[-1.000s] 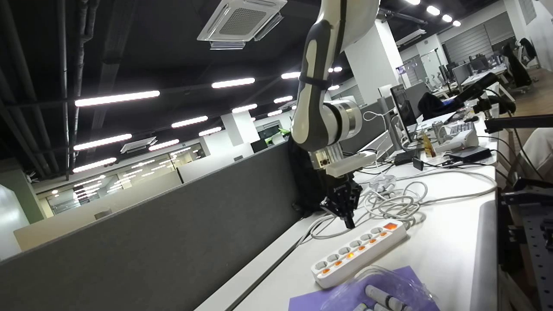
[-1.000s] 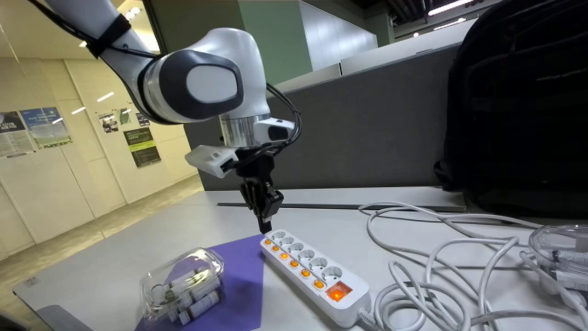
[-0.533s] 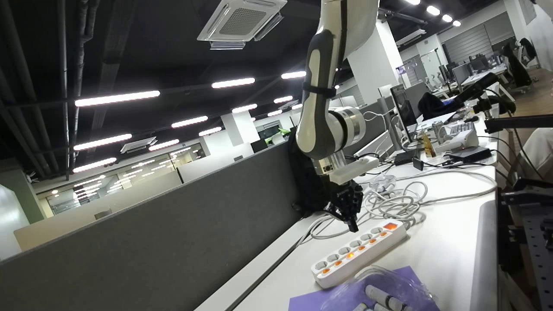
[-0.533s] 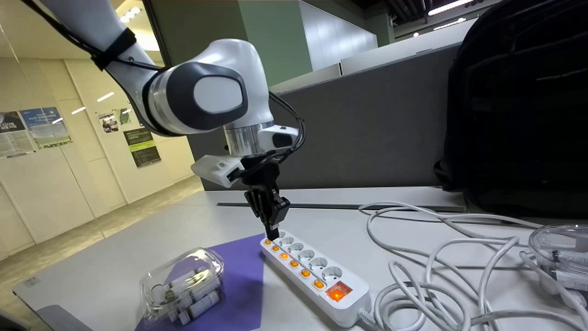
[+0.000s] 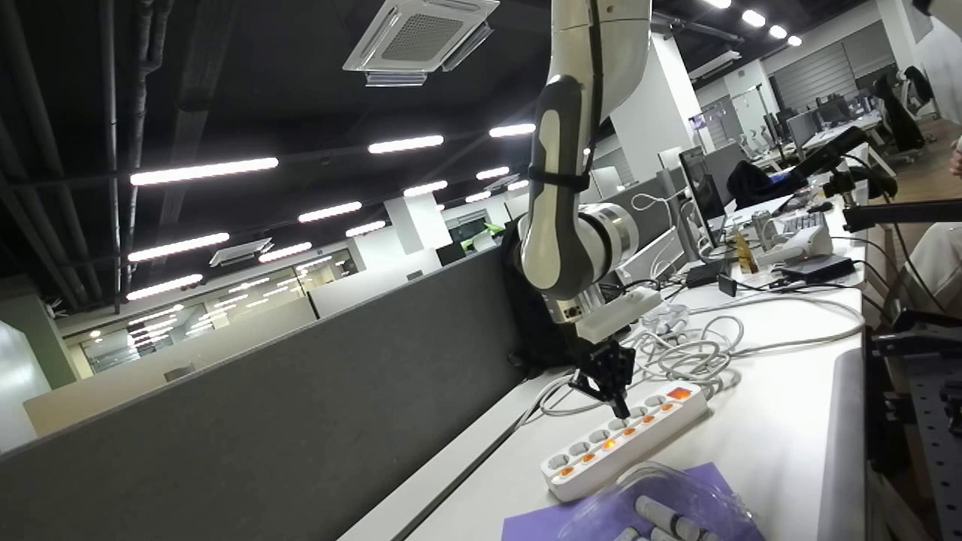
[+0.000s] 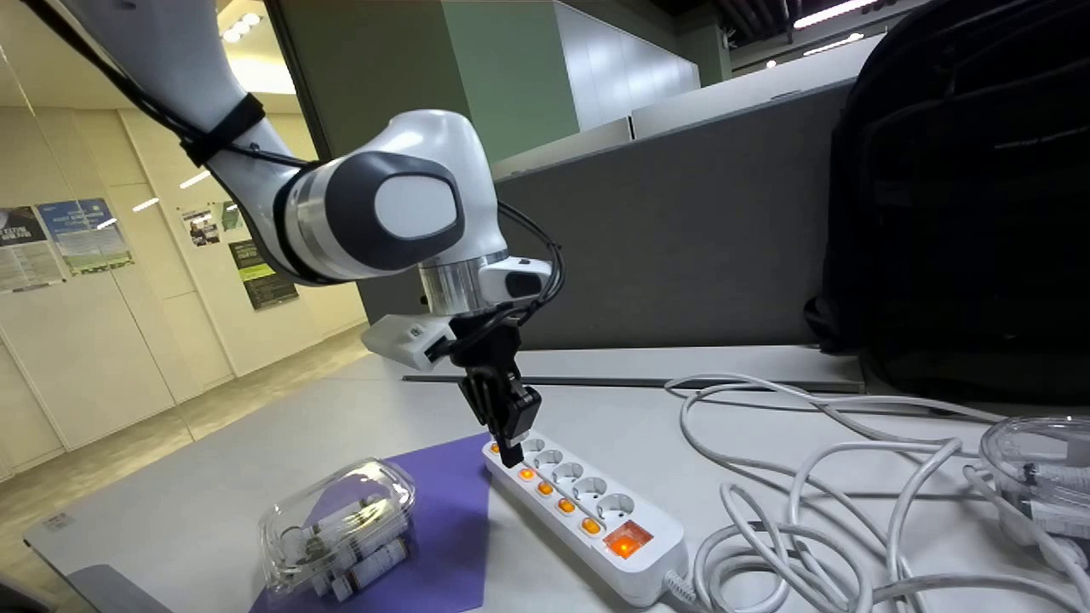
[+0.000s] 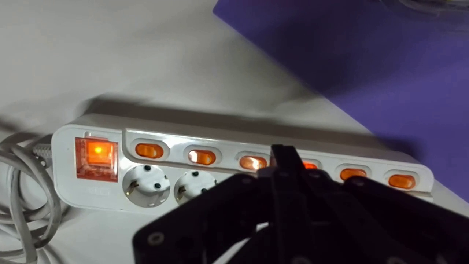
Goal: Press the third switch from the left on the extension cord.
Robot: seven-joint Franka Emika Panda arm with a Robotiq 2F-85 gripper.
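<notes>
The extension cord, a white power strip, lies on the desk in both exterior views [image 5: 639,445] [image 6: 664,526] and across the wrist view [image 7: 91,196]. It has a row of small orange switches beside its sockets and a larger lit main switch [image 7: 97,157] at its cable end. My gripper [image 7: 284,148] is shut and empty, fingertips together, pointing down over the switch row. It partly hides a red-glowing switch [image 7: 310,165]; an orange switch [image 7: 253,162] shows just left of the fingertips. In both exterior views the gripper [image 5: 621,412] [image 6: 511,460] is close over the strip; I cannot tell whether it touches.
A purple sheet [image 6: 451,528] lies beside the strip, with a clear container [image 6: 341,528] of small bottles on it. Loose white cables [image 6: 792,511] lie by the cable end. A grey partition [image 6: 681,247] and a black backpack [image 6: 962,213] stand behind.
My gripper has moved down, staying shut. The strip has not moved.
</notes>
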